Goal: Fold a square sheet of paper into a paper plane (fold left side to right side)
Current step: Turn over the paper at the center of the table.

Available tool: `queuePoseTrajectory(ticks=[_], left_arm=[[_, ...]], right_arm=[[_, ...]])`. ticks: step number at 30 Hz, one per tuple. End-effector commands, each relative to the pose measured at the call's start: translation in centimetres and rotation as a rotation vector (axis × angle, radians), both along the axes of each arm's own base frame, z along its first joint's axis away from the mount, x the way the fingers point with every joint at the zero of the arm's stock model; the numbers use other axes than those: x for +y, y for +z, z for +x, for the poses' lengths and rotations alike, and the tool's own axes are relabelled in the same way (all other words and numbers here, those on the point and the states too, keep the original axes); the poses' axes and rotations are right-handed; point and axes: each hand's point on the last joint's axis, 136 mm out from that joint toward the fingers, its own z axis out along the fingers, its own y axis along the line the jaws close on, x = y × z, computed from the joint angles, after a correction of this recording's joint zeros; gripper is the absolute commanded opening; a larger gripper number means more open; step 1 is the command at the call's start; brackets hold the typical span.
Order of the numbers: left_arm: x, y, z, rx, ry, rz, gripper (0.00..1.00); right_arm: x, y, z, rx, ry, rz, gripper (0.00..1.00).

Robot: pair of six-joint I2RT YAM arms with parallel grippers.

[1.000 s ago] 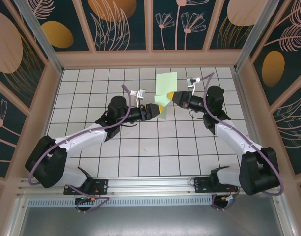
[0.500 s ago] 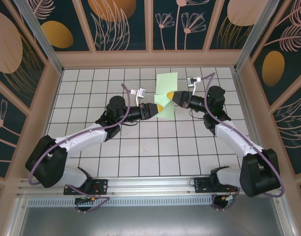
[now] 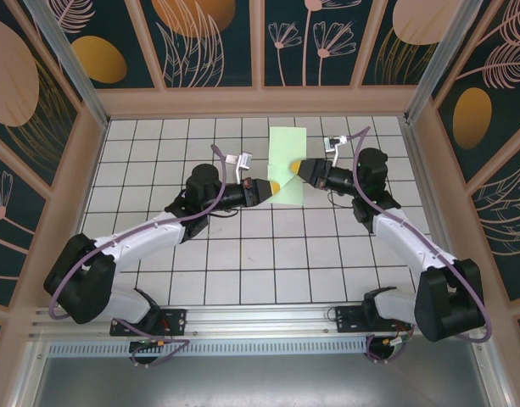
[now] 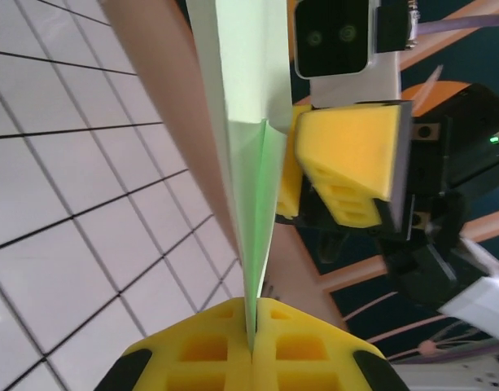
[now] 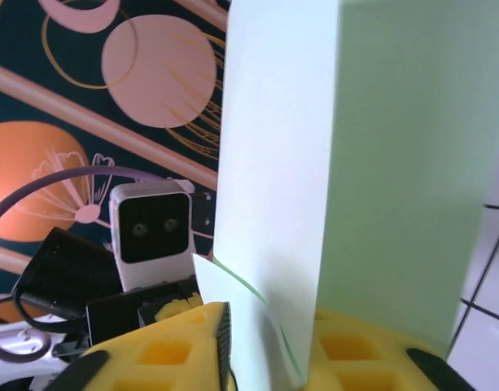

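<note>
Left gripper: pressed together on one edge of the sheet of paper. The two yellow pads meet on the paper with no gap showing.
Left grip point: in the top view, the lower part of the sheet's left edge.
Right gripper: jaws a little apart, with the sheet passing between the yellow pads. In the right wrist view a narrow dark gap separates one pad from the paper, and no pinch is visible.
Right contact point: in the top view, the sheet's right edge, about halfway along it.
Gripper relation: the tips face each other across the sheet, close together and not touching.
Sheet condition: pale mint green and folded, seen as an upright rectangle from above. A crease and a small turned flap lie beside the right gripper. The left wrist view shows the sheet edge-on.
Sheet location: between the two grippers, over the far middle of the tiled floor, with its far end near the wooden rim.
Left arm: reaches from the near-left base diagonally to the sheet.
Right arm: reaches from the near-right base, bent inward toward the sheet.
Enclosure: dark wall panels with leaf and disc patterns.
</note>
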Motion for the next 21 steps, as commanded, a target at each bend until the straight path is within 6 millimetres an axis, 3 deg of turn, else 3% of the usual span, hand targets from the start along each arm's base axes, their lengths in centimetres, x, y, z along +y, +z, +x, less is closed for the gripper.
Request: queuePoseTrajectory(ticks=[1, 7, 9, 14, 21], left_arm=[[1.0, -1.0, 1.1, -0.054, 0.073, 0.133, 0.03], [4.5, -5.1, 2.4, -0.070, 0.234, 0.464, 0.00], [6.4, -6.5, 2.8, -0.073, 0.310, 0.614, 0.00], [9.9, -7.5, 3.1, -0.130, 0.460, 1.006, 0.00], [12.5, -9.7, 2.6, -0.081, 0.530, 1.441, 0.00]], right_arm=[[-1.4, 0.3, 0.6, -0.038, -0.074, -0.085, 0.35], [-5.3, -2.7, 2.0, 0.030, -0.272, -0.251, 0.52], [-7.3, -4.7, 2.6, 0.092, -0.380, -0.367, 0.55], [-12.0, -9.2, 2.8, 0.230, -0.575, -0.596, 0.59], [-15.2, -12.2, 1.9, 0.311, -0.689, -0.659, 0.70]])
